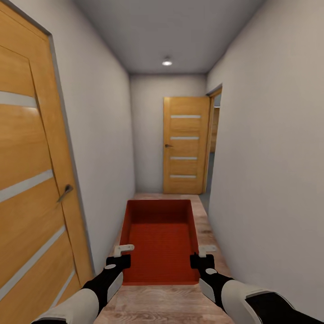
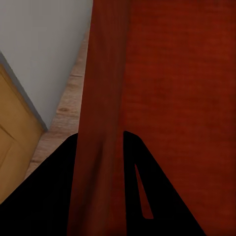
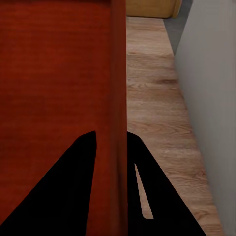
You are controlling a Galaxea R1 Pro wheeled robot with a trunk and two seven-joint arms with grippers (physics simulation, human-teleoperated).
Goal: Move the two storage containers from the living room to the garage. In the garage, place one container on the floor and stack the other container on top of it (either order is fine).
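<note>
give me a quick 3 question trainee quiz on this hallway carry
1. True or false: both hands grip the same storage container.
2. Which wall does the left hand clamp? A) a long side wall B) the far end wall
3. What stands open at the corridor's end?

Key:
1. True; the right hand holds the opposite wall.
2. A
3. An orange-brown door.

Narrow grey-walled hallway (image 1: 279, 135), wood floor (image 1: 162, 306), orange-brown doors (image 1: 184, 146).
</note>
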